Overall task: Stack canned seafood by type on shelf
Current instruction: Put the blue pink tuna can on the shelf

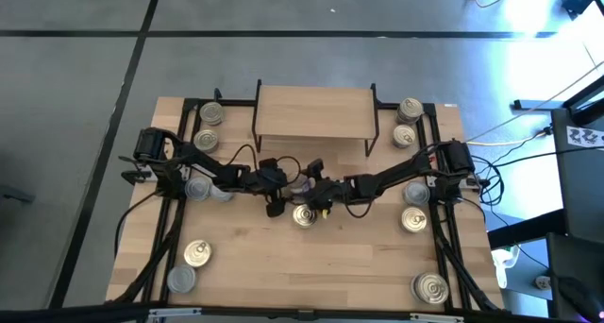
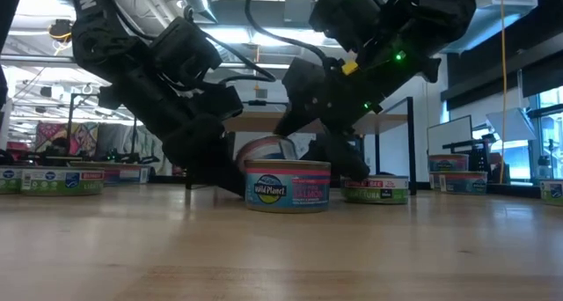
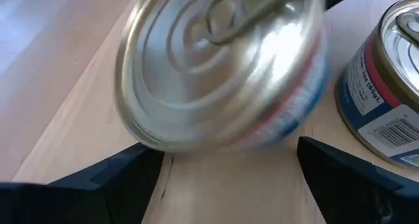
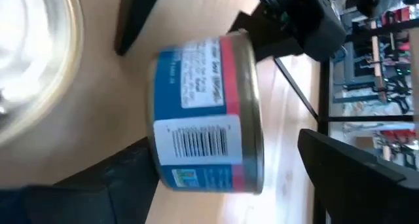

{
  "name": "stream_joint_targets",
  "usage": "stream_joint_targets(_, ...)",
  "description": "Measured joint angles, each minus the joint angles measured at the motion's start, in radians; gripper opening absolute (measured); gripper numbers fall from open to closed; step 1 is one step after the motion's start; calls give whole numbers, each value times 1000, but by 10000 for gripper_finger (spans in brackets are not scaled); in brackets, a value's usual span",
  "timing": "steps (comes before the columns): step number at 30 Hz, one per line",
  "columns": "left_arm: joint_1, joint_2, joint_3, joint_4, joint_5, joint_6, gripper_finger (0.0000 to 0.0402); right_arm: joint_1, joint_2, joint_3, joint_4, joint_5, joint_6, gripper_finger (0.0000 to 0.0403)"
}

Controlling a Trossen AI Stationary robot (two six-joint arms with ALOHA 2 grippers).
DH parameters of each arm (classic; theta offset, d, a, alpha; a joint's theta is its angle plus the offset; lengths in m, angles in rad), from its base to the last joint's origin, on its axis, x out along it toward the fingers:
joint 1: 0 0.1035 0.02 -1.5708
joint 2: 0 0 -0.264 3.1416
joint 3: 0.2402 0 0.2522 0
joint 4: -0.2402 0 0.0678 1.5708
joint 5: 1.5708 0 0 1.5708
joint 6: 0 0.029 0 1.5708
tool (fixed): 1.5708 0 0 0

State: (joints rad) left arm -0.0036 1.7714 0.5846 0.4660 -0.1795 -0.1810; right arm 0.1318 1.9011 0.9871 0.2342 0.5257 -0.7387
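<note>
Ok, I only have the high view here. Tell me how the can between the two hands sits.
Observer: The can is tilted, not flat. In the low view it leans behind the front can.
Operator: Give me its lid type.
Observer: It has a pull-ring lid, turned toward the left hand.
Operator: Now report the right hand.
Observer: The right hand has its fingers open on either side of that can, with a gap showing on one side.
</note>
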Motion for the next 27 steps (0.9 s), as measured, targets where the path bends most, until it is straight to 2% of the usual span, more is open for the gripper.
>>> stream_joint_targets(6,0,0,0,-3,1,-2,347,0,1,0,-13,-140,-2,346)
stream_joint_targets(12,0,0,0,-4,2,-5,347,0,1,0,-19,-161,27,334)
stream_joint_targets(15,0,0,0,-1,0,-6,347,-1,8,0,-18,-160,26,300)
stream_joint_targets(23,0,0,-1,26,-9,-7,347,-6,50,0,-2,-150,28,180)
stream_joint_targets(27,1,0,-2,24,-14,-7,347,-5,56,0,7,-144,27,149)
